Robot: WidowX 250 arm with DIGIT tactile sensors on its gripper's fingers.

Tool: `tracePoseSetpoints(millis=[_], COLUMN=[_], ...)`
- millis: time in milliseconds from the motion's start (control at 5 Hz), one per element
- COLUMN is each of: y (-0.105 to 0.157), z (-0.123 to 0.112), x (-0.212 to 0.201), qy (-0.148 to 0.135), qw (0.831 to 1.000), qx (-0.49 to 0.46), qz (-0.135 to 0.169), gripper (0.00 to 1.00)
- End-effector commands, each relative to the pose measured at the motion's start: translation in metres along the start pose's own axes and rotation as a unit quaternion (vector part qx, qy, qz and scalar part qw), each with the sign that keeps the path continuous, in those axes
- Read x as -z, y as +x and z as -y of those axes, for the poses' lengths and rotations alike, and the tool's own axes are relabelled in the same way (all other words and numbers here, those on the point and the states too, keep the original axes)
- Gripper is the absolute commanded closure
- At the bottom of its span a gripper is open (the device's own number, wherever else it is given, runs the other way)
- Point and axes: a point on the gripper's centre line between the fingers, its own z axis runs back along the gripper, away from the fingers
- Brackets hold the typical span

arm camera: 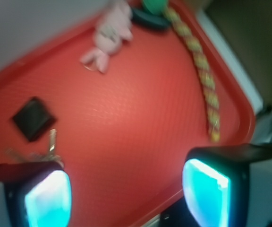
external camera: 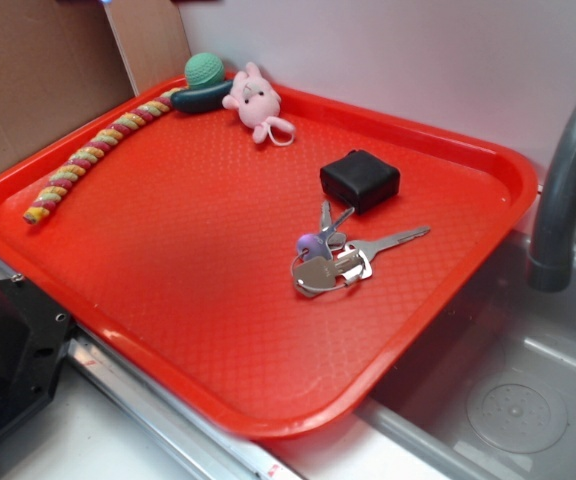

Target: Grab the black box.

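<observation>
The black box (external camera: 360,180) lies flat on the red tray (external camera: 168,260), right of centre toward the far side. In the wrist view the black box (arm camera: 33,118) sits at the left, well beyond my gripper (arm camera: 126,194). The gripper is open, its two glowing cyan pads (arm camera: 48,198) wide apart with only tray surface between them. It hovers over the tray's far side and does not appear in the exterior view.
A key bunch (external camera: 333,258) lies just in front of the box. A pink plush toy (external camera: 255,100), a green ball beside a long dark green toy and a striped crochet rope (external camera: 93,155) sit along the far left. A grey faucet (external camera: 568,170) stands over the sink at right.
</observation>
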Motion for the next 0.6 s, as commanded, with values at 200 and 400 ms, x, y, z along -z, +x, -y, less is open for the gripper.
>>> tracePoseSetpoints(millis=[200,400], y=[0.016,0.007], z=[0.105,0.117], x=[0.07,0.074], qy=[-0.027,-0.029], qw=[0.972,0.973], qx=[-0.234,-0.228], qz=[-0.004,0.017], gripper=[0.0,0.0])
